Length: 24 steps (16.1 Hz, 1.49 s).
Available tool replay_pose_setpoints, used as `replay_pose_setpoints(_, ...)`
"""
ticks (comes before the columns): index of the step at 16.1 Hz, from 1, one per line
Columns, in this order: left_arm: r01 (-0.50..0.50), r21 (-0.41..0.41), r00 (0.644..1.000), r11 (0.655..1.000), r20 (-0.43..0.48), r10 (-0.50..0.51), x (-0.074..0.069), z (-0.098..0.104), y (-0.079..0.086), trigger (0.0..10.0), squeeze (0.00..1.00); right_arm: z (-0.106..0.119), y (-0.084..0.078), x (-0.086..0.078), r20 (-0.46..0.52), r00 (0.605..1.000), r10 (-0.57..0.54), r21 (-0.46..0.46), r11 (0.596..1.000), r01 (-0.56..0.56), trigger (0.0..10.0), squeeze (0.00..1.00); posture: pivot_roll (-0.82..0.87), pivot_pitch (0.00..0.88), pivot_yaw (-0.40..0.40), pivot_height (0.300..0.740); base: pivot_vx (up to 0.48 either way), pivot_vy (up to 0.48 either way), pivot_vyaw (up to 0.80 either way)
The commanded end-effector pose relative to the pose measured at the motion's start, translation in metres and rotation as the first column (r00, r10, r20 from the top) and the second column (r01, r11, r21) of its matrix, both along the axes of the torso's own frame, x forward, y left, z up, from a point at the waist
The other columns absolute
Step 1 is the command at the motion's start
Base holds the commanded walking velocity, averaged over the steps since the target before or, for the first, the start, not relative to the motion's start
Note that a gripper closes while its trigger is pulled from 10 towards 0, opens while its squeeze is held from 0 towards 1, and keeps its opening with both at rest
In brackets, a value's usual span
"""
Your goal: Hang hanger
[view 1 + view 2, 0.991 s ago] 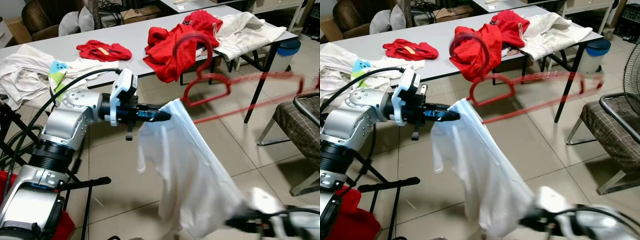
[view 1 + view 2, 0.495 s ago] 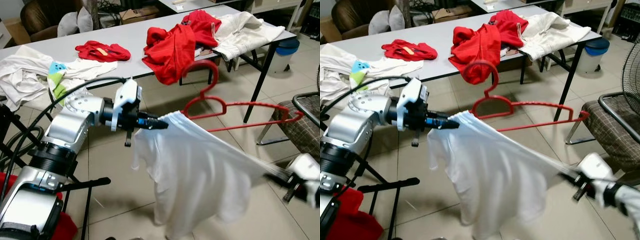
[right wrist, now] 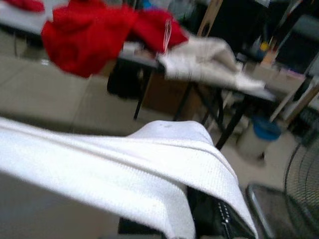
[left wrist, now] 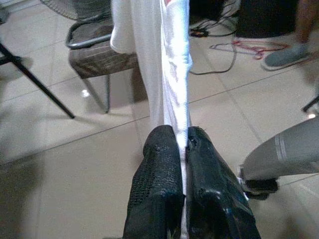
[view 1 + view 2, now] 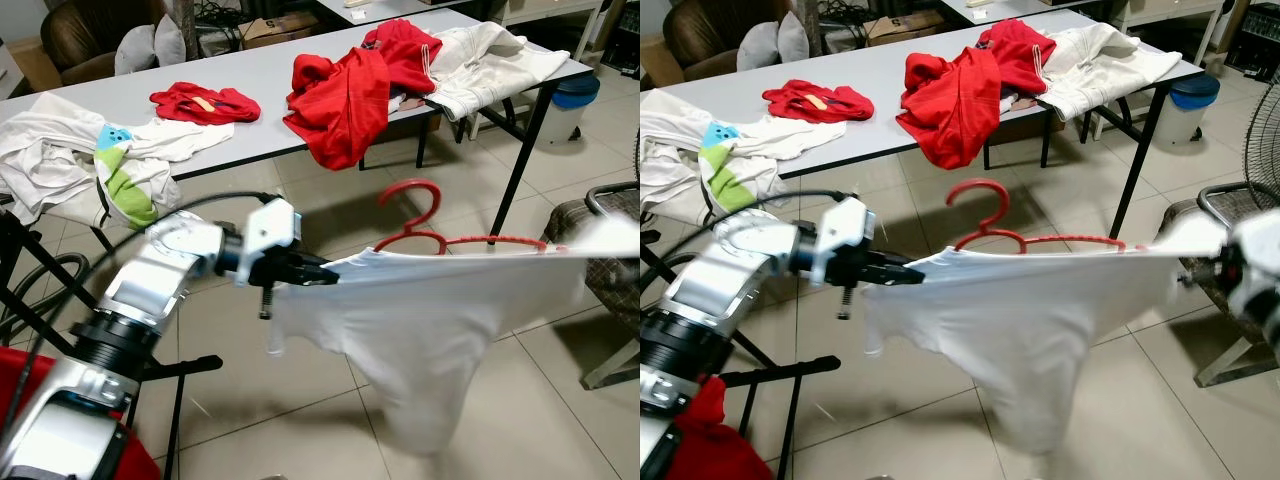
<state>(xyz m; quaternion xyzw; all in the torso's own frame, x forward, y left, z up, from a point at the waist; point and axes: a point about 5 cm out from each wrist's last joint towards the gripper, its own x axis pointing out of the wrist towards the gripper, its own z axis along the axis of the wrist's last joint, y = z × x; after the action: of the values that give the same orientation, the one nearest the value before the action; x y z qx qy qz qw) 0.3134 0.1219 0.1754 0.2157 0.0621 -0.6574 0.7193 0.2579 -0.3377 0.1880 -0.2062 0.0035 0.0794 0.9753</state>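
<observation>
Between left pincer (image 5: 325, 279) and right pincer (image 5: 1192, 277), red hanger (image 5: 440, 236) inside white shirt (image 5: 430, 330).

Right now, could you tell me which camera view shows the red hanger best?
The right eye view: the red hanger shows its whole hook and bar above the stretched white shirt. The left eye view shows it too, its right end blurred. In the left wrist view, red peeks beside the shirt's top edge, too little to identify.
</observation>
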Motion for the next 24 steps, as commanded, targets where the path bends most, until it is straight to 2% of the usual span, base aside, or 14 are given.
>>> replay_pose_setpoints(1, -0.039, 0.034, 0.999, 0.999, 0.007, 0.039, 0.002, -0.003, 0.008, 0.0, 0.0, 0.01, -0.004, -0.001, 0.045, 0.999, -0.026, 0.026, 0.999, 0.025, 0.0, 0.0, -0.15, 0.0, 0.143, 0.74, 0.0, 0.0, 0.0)
replay_pose_setpoints(6, 0.026, 0.08, 1.0, 0.996, 0.003, -0.026, -0.009, -0.018, -0.014, 0.0, 0.0, 0.019, 0.009, 0.007, 0.063, 0.998, 0.016, 0.051, 0.998, -0.02, 0.0, 0.0, -0.14, 0.0, 0.137, 0.74, 0.0, 0.0, 0.0)
replay_pose_setpoints(8, 0.089, -0.045, 0.996, 0.995, -0.021, -0.091, -0.017, -0.006, -0.029, 0.0, 0.0, 0.012, 0.005, 0.007, 0.004, 1.0, -0.006, 0.014, 1.0, 0.006, 0.0, 0.0, -0.15, 0.0, 0.137, 0.74, 0.0, 0.0, 0.0)
replay_pose_setpoints(10, 0.147, -0.03, 0.988, 0.989, -0.041, -0.148, -0.024, -0.006, -0.031, 0.0, 0.0, 0.008, 0.003, 0.007, -0.015, 1.0, -0.015, 0.022, 1.0, 0.015, 0.0, 0.0, -0.15, 0.0, 0.138, 0.74, 0.0, 0.0, 0.0)
replay_pose_setpoints(12, 0.168, 0.102, 0.986, 0.981, -0.021, -0.166, -0.029, -0.022, -0.03, 0.0, 0.0, 0.014, 0.005, 0.01, 0.019, 1.0, -0.021, 0.044, 0.999, 0.02, 0.0, 0.0, -0.15, 0.0, 0.141, 0.74, 0.0, 0.0, 0.0)
replay_pose_setpoints(14, 0.11, 0.195, 0.991, 0.975, 0.05, -0.122, -0.024, -0.032, -0.03, 0.0, 0.0, 0.018, 0.005, 0.011, 0.036, 0.999, -0.028, 0.044, 0.999, 0.027, 0.0, 0.0, -0.15, 0.0, 0.14, 0.74, 0.0, 0.0, 0.0)
replay_pose_setpoints(16, 0.089, 0.282, 0.983, 0.955, 0.133, -0.13, -0.022, -0.037, -0.028, 0.0, 0.0, 0.022, 0.005, 0.012, 0.063, 0.998, -0.031, 0.051, 0.998, 0.028, 0.0, 0.0, -0.15, 0.0, 0.139, 0.74, 0.0, 0.0, 0.0)
replay_pose_setpoints(18, 0.062, 0.252, 0.981, 0.966, 0.163, -0.105, -0.021, -0.037, -0.032, 0.0, 0.0, 0.023, 0.011, 0.012, 0.067, 0.998, 0.001, 0.07, 0.998, -0.006, 0.0, 0.0, -0.15, 0.0, 0.138, 0.74, 0.0, 0.0, 0.0)
replay_pose_setpoints(20, 0.056, 0.16, 0.989, 0.985, 0.127, -0.077, -0.022, -0.033, -0.04, 0.0, 0.0, 0.02, 0.022, 0.013, 0.043, 0.996, 0.076, 0.085, 0.993, -0.079, 0.0, 0.0, -0.15, 0.0, 0.136, 0.74, 0.0, 0.0, 0.0)
replay_pose_setpoints(21, 0.073, 0.156, 0.989, 0.985, 0.12, -0.092, -0.024, -0.032, -0.043, 0.0, 0.0, 0.019, 0.03, 0.013, 0.026, 0.991, 0.131, 0.088, 0.987, -0.133, 0.0, 0.0, -0.15, 0.0, 0.136, 0.74, 0.0, 0.0, 0.0)
replay_pose_setpoints(22, 0.105, 0.175, 0.987, 0.979, 0.104, -0.124, -0.023, -0.032, -0.044, 0.0, 0.0, 0.019, 0.046, 0.015, -0.005, 0.972, 0.235, 0.095, 0.968, -0.233, 0.0, 0.0, -0.16, 0.0, 0.134, 0.74, 0.0, 0.0, 0.0)
replay_pose_setpoints(23, 0.108, 0.177, 0.987, 0.978, 0.1, -0.127, -0.023, -0.032, -0.044, 0.0, 0.0, 0.019, 0.049, 0.016, -0.009, 0.968, 0.25, 0.094, 0.964, -0.248, 0.0, 0.0, -0.16, 0.0, 0.134, 0.74, 0.0, 0.0, 0.0)
replay_pose_setpoints(24, 0.113, 0.185, 0.991, 0.976, 0.049, -0.124, -0.019, -0.033, -0.04, 0.0, 0.0, 0.023, 0.059, 0.018, -0.026, 0.949, 0.314, 0.102, 0.945, -0.31, 0.0, 0.0, -0.15, 0.0, 0.132, 0.74, 0.0, 0.0, 0.0)
